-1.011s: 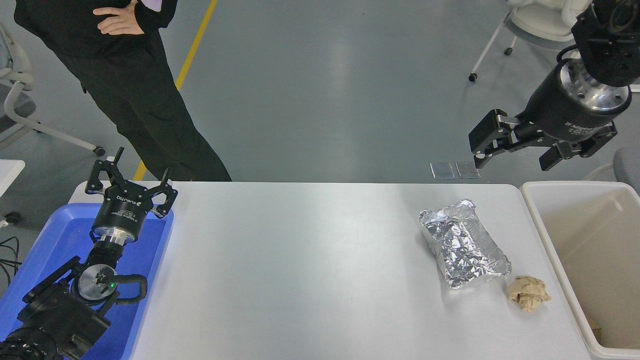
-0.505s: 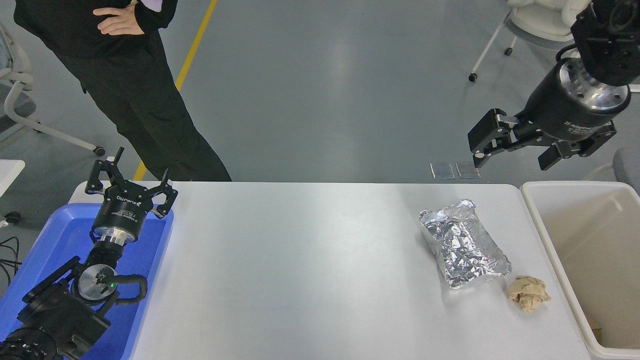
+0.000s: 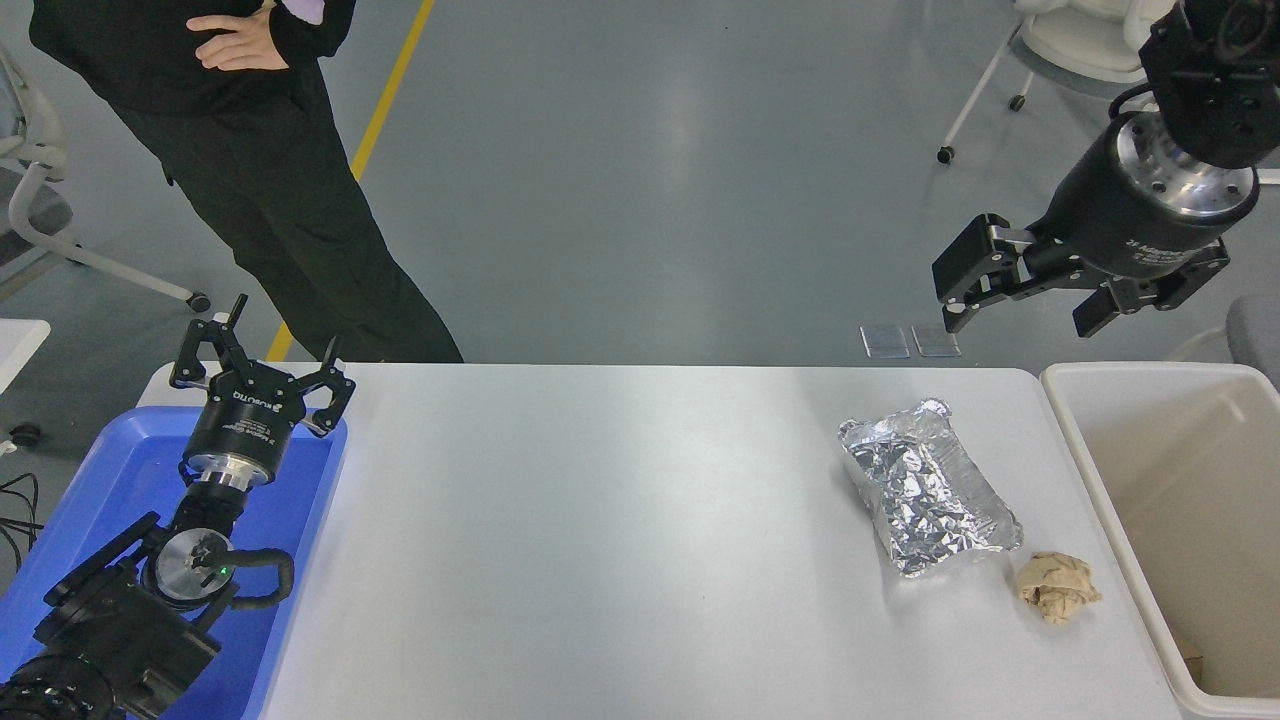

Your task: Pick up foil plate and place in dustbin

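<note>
**Right gripper open and empty above the table's far right corner**

The right gripper (image 3: 1020,300) hangs in the air beyond the far edge of the table (image 3: 600,520), its two fingers spread wide apart with nothing between them. It touches nothing; the gap between the fingers faces down and to the left.

The foil plate (image 3: 930,487) lies flat on the table's right side, lengthwise on a slant, its wrinkled silver surface up. It is well below the right gripper and apart from it. Just beside its near right corner sits a small tan paper wad (image 3: 1058,587), not touching it as far as can be seen.

The dustbin (image 3: 1090,470) stands against the table's right edge, close to the plate.

The left gripper (image 3: 262,355) is parked at the lower left over a blue tray (image 3: 90,480), fingers splayed open, holding nothing.

A person (image 3: 250,150) in black stands at the far left.
</note>
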